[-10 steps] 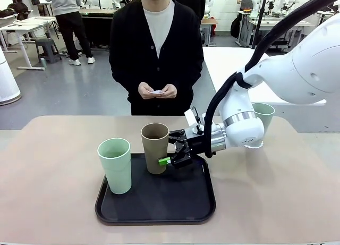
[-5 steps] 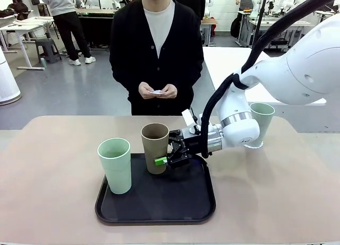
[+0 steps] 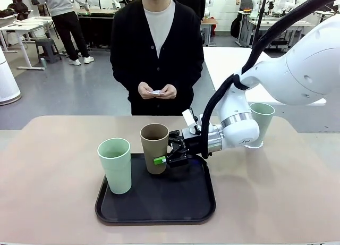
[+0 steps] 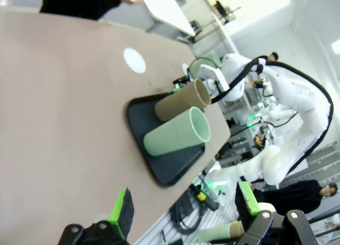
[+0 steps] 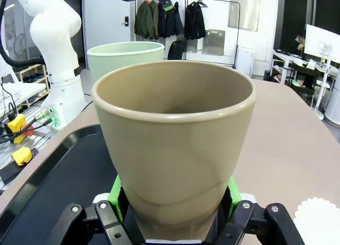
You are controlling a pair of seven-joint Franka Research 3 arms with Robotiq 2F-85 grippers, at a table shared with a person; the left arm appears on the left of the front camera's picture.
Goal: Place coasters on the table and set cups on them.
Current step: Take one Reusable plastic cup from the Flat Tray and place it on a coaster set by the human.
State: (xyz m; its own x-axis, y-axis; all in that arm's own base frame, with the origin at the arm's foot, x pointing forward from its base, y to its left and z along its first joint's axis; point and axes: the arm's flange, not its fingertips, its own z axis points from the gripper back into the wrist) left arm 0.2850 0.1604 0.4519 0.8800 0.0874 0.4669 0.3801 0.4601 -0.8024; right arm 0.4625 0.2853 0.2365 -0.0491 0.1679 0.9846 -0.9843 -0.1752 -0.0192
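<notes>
The beige table is standing in a wide workshop room, and a person is waiting at its far side. On the black tray near the front edge the brown cup is standing upright, with one mint cup to its left. A second mint cup is standing far right, partly behind the arm.

The right gripper is clamping the brown cup low on its wall. The left gripper is hanging with its jaws wide and is holding nothing.

I am judging the cup to be light and stiff, with a matte skin that is not slipping easily. It is tall and narrow at the base, so it is probably tipping easily. Because it is widening upward, a low grip should wedge under the wall during a lift.

The right wrist view is showing both green pads pressing on opposite sides of the cup, while in the front view the cup is hiding the far finger. The left wrist view is showing a bare coaster lying on the table beyond the tray. The front view is showing the person's hands holding a small white thing, too small to identify
</notes>
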